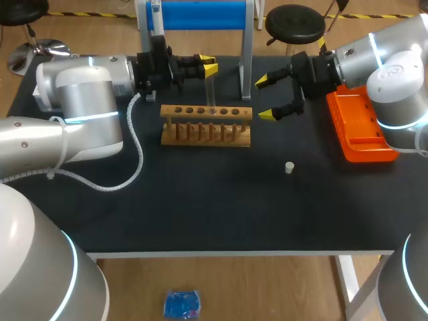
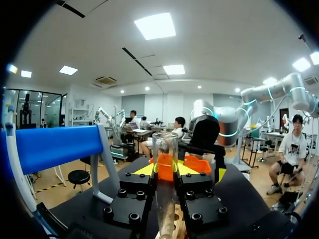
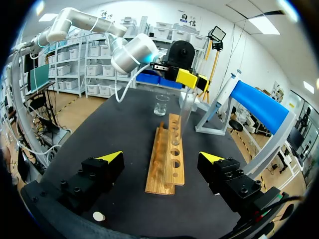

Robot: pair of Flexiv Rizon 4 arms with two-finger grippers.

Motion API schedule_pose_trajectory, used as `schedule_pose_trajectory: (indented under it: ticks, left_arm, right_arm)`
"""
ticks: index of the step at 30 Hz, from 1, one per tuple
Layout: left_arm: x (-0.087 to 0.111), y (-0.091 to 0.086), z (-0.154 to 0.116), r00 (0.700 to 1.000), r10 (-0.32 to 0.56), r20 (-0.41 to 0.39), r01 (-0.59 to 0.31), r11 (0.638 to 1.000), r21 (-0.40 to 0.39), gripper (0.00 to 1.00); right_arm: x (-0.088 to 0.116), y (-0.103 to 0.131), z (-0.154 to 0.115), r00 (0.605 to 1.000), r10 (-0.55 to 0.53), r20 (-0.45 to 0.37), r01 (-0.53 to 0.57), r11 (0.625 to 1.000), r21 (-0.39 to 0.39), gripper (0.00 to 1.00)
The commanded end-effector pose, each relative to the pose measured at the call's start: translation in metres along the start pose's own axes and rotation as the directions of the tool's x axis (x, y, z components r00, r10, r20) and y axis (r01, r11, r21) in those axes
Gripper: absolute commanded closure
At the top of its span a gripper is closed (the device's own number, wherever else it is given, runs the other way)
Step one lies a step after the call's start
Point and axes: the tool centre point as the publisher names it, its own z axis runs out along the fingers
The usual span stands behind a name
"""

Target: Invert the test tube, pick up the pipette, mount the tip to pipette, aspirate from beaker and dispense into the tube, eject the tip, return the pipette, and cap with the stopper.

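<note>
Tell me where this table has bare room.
The widest bare patch is the front strip of the table, between the wooden rack and the near edge, left of the stopper. A smaller one lies between stopper and orange tray. Behind the rack it is crowded: the left tool with the test tube, the right tool and the blue stand.

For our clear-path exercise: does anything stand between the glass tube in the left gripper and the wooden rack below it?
Nothing visible does. The left gripper is shut on the tube just over the rack and its row of holes. The open right gripper is off to the rack's side.
</note>
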Motion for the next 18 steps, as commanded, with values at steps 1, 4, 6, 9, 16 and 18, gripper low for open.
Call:
schedule_pose_trajectory:
  ticks: [1, 4, 6, 9, 16, 18]
  left_arm:
    - [-0.002, 0.005, 0.004, 1.000, 0.002, 0.004, -0.002, 1.000, -0.007, 1.00]
    - [-0.003, 0.010, 0.005, 1.000, -0.001, 0.004, 0.001, 1.000, -0.004, 1.00]
    - [-0.003, 0.011, 0.005, 1.000, -0.003, 0.006, 0.003, 1.000, -0.008, 1.00]
    - [-0.004, 0.014, 0.005, 1.000, -0.001, 0.009, 0.001, 1.000, -0.009, 1.00]
    - [-0.005, 0.021, 0.004, 1.000, -0.002, 0.021, 0.003, 1.000, -0.019, 1.00]
    - [-0.005, 0.022, 0.004, 1.000, -0.004, 0.026, 0.005, 1.000, -0.021, 1.00]
  right_arm:
    - [0.001, 0.000, -0.001, 1.000, 0.000, 0.001, 0.000, 1.000, 0.002, 0.00]
    - [0.001, 0.000, -0.001, 1.000, 0.000, 0.001, 0.000, 1.000, 0.002, 0.00]
    - [0.001, 0.000, -0.001, 1.000, 0.000, 0.001, 0.000, 1.000, 0.002, 0.00]
    - [0.001, 0.000, -0.001, 1.000, 0.000, 0.001, 0.000, 1.000, 0.002, 0.00]
    - [0.001, 0.000, -0.001, 1.000, 0.000, 0.001, 0.000, 1.000, 0.002, 0.00]
    - [0.001, 0.000, -0.001, 1.000, 0.000, 0.001, 0.000, 1.000, 0.002, 0.00]
